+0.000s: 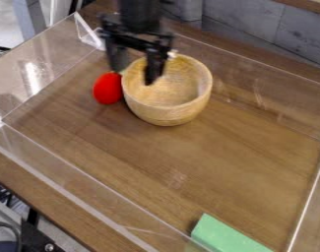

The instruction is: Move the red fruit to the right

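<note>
**Fruit not yet grasped: open gripper above the bowl's left rim**

Wood-grain tabletop fills the single camera view, fenced on all sides by clear plastic walls that catch pale reflections. Its surface looks smooth and matte, in warm brown planks.

Near the back sits a wooden bowl, round, light-coloured and smooth, with a thick rim and nothing visible inside. Touching or just beside its left flank lies the red fruit, a small, matte, roundish toy, much smaller than the bowl; any leafy bit is too small to make out here. A flat green block lies at the bottom edge, well apart from everything else.

The black gripper hangs from above, pointing down, its two dark fingers spread wide with nothing between them. It stands over the bowl's left rim, close to the fruit but not around it.

As a judgement, the task has barely started: the fruit lies on the left, ungrasped. Left to do are lowering over it, closing, and carrying it rightward. The adjacent bowl wall may crowd one finger.
</note>
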